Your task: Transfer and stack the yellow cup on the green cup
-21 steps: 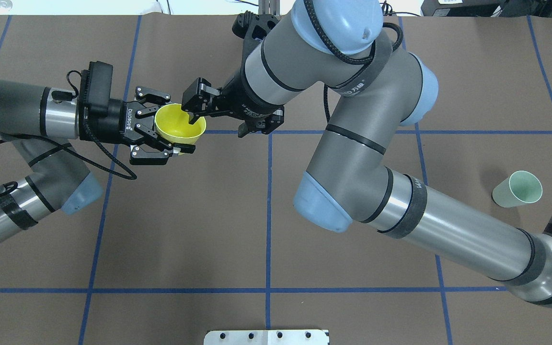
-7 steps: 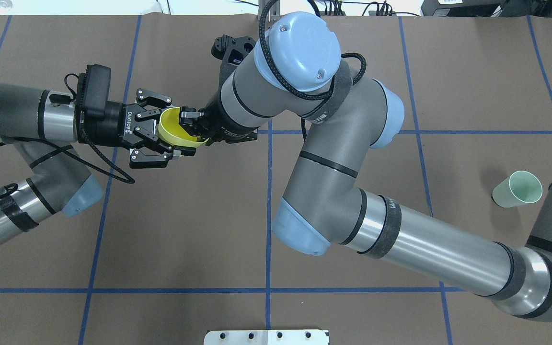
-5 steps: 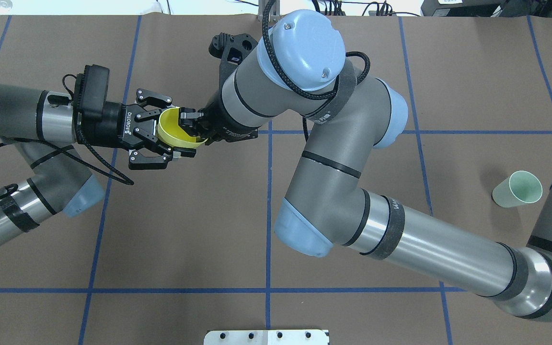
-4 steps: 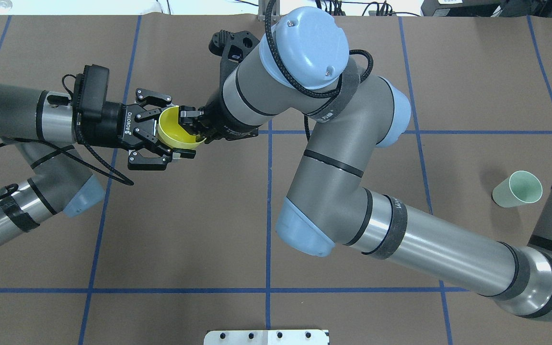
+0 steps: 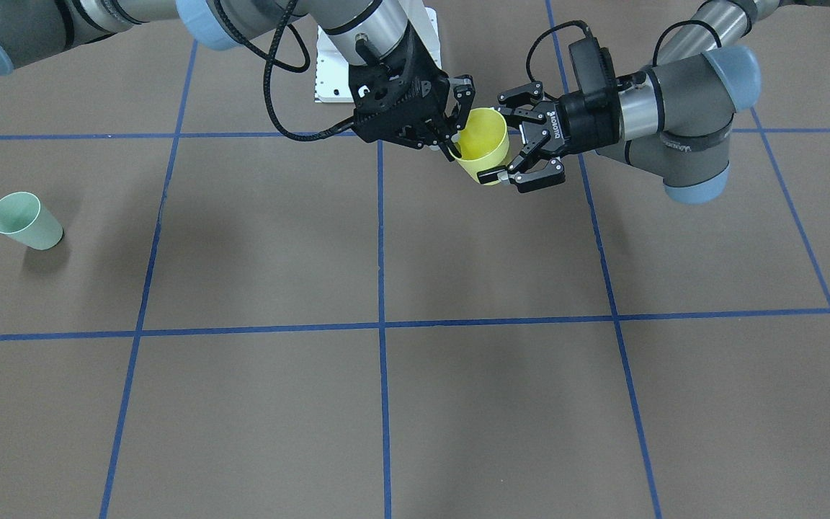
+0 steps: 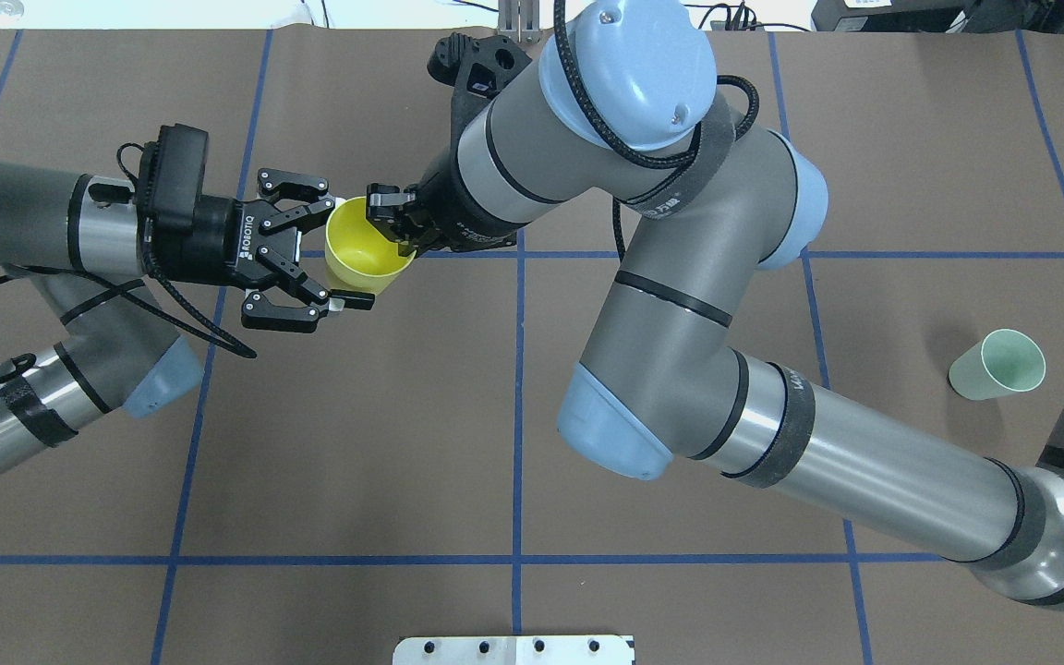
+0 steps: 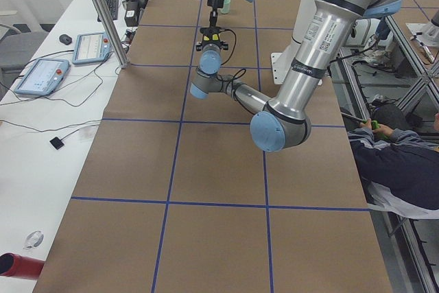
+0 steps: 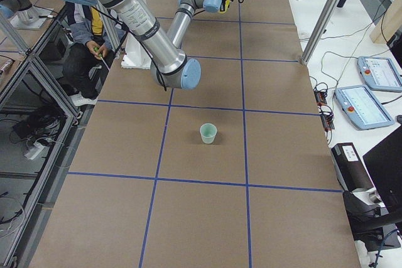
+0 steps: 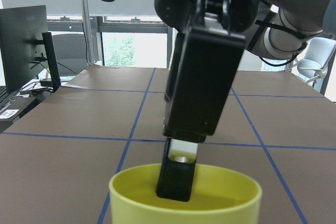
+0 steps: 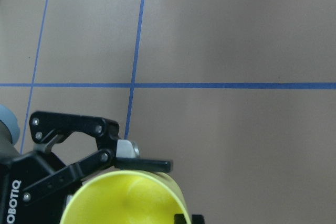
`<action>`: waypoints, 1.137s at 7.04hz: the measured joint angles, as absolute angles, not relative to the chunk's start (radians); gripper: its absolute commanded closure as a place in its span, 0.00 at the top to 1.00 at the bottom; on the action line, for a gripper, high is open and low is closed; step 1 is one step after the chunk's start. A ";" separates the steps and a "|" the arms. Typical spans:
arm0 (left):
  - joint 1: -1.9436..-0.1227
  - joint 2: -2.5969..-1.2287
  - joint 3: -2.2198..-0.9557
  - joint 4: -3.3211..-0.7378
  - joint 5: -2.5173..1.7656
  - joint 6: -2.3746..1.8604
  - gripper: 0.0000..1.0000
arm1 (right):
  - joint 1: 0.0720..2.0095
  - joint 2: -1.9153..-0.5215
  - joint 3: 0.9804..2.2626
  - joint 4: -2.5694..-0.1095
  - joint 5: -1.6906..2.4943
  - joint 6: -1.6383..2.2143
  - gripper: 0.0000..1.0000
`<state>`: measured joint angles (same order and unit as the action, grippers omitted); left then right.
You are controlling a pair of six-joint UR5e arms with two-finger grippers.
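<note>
The yellow cup [image 6: 368, 257] hangs in the air over the table's left half, mouth up and tilted. My right gripper [image 6: 393, 228] is shut on the yellow cup's rim, one finger inside and one outside; this shows in the front view [image 5: 457, 135] too. My left gripper [image 6: 344, 251] is open, its fingers spread either side of the cup at their tips. In the left wrist view the cup's rim [image 9: 184, 192] fills the bottom, with a right finger [image 9: 181, 169] inside it. The green cup [image 6: 998, 364] stands upright far right, far left in the front view [image 5: 24, 220].
Brown table cover [image 6: 356, 443] with blue tape grid lines. A white mounting plate [image 6: 513, 649] sits at the near edge. My right arm's long links [image 6: 818, 462] span the table's right half, above it. A seated person [image 7: 398, 162] and tablets [image 7: 41, 77] are beside the table.
My right gripper has drawn the yellow cup to the right, partly out from between the left gripper's fingers. The left arm has stayed about in place. The green cup has not moved.
</note>
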<state>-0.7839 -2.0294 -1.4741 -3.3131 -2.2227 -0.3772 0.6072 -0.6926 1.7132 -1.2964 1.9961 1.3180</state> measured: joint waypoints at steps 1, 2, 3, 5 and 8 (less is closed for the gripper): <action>-0.784 -2.029 -1.474 -3.316 -2.223 -0.377 0.98 | 0.613 -0.706 1.724 -1.302 1.996 1.319 0.00; -0.784 -2.029 -1.474 -3.319 -2.223 -0.377 0.99 | 0.628 -0.726 1.748 -1.323 1.996 1.319 0.00; -0.784 -2.028 -1.473 -3.320 -2.222 -0.377 0.98 | 0.658 -0.747 1.779 -1.365 2.006 1.319 0.00; -0.786 -2.024 -1.470 -3.321 -2.212 -0.407 1.00 | 0.747 -0.778 1.811 -1.445 2.035 1.318 0.00; -0.805 -1.995 -1.456 -3.278 -2.183 -0.727 1.00 | 0.901 -0.859 1.814 -1.529 2.087 1.179 0.00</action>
